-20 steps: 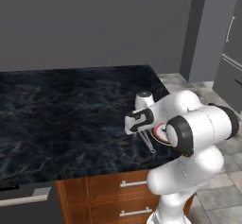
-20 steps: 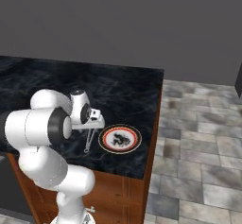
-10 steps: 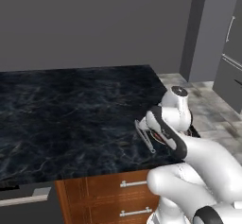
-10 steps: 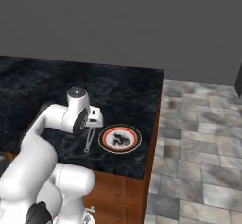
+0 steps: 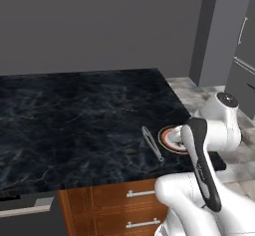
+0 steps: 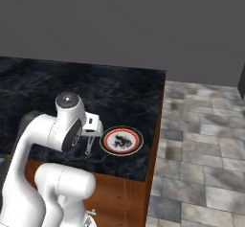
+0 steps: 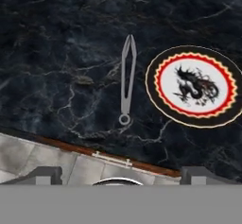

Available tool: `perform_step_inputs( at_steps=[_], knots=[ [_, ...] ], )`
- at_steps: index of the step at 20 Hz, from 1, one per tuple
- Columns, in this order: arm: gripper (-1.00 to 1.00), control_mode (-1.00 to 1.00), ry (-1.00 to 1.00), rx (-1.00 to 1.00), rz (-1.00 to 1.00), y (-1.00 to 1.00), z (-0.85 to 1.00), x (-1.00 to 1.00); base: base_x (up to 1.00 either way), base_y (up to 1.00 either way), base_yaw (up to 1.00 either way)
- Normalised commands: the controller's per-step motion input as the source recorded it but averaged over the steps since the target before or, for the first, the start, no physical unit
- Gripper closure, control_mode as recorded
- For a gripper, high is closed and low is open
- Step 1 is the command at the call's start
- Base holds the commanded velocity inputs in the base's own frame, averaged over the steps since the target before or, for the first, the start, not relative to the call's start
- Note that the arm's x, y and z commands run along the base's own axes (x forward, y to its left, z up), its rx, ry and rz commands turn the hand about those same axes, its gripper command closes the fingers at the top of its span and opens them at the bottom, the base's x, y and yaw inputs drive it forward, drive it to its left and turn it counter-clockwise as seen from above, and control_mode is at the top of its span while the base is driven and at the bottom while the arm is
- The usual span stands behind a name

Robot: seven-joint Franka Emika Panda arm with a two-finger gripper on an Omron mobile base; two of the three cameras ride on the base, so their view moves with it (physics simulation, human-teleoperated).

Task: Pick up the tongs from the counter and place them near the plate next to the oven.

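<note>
Seemingly the job is not yet done. From left to right on the counter (image 5: 74, 120): the oven (image 5: 27, 215) front sits below its near edge, then the tongs (image 7: 126, 79) lie flat on the black stone just beside the plate (image 7: 194, 87), apart from it and not touching. Above the front edge, the hand (image 7: 120, 175) holds nothing, its fingers spread wide. By my reckoning grasping and moving the tongs still remain.
</note>
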Motion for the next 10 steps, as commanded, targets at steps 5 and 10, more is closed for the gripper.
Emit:
perform_step_inputs(
  at_steps=[5,10],
  knots=[
    [-1.00,-1.00,-0.13,0.00,0.00,-0.13,-0.05,-1.00,0.00,0.00,0.00],
    [-1.00,-1.00,-0.13,0.00,0.00,-0.01,-0.20,-0.95,0.00,0.00,0.00]
  ],
)
